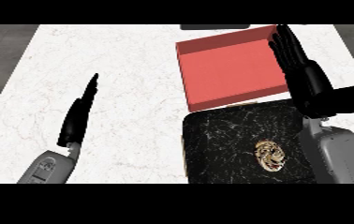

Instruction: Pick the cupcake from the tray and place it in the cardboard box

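Right hand [298, 63] is hanging open, fingers straight, at the right edge of the cardboard box [232, 68], holding nothing. Left hand [79, 113] is resting open at the left, well apart. Nearer, the cupcake [270, 155] is sitting on the dark tray [221, 143], toward its near right. It is probably light, soft and easily crushed, so taking it low around the sides, clear of the top, seems safest.

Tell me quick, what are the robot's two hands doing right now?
Left hand: open, fingers straight, holding nothing.
Right hand: open, fingers straight, holding nothing, beside the box.
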Robot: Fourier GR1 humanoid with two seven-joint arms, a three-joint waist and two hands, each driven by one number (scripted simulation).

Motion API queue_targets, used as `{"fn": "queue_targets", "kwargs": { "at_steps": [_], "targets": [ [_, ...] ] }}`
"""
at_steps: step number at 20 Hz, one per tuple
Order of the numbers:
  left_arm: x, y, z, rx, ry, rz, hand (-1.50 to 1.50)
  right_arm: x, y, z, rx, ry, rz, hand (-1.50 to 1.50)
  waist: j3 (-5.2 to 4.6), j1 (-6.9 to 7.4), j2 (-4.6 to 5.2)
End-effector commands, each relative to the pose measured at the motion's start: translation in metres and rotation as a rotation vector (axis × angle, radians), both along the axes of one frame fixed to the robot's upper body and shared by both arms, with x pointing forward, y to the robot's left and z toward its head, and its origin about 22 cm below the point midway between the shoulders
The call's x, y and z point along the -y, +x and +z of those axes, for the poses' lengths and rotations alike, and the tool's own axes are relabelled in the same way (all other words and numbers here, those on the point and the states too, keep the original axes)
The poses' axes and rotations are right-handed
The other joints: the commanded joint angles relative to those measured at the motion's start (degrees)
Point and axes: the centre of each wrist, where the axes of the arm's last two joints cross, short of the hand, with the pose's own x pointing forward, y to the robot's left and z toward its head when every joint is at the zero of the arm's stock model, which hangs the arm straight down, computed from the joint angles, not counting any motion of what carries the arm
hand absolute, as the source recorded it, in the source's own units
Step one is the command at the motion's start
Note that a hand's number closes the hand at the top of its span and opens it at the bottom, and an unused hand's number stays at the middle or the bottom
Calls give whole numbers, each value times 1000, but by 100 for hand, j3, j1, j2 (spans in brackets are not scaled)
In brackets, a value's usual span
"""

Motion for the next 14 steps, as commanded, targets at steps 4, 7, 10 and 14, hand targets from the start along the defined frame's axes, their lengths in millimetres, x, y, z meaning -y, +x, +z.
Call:
{"fn": "queue_targets", "kwargs": {
  "at_steps": [4, 7, 10, 14],
  "targets": [
    [-76, -7, 7, 50, 168, 161, 0, 49, -58, -59, -117, 102, -253, -150, -157, -132, -220],
    [-74, -6, 12, 43, 169, 155, 0, 83, -56, -36, -103, -560, -168, -150, -415, 12, -182],
    [-100, -15, 9, 26, 157, 220, 0, 82, -116, -104, -235, -625, -261, -150, -181, -174, -226],
    [-116, -28, 10, 45, 181, 220, 0, 56, -167, -146, -75, -161, -379, -150, -146, -135, -241]
  ]
}}
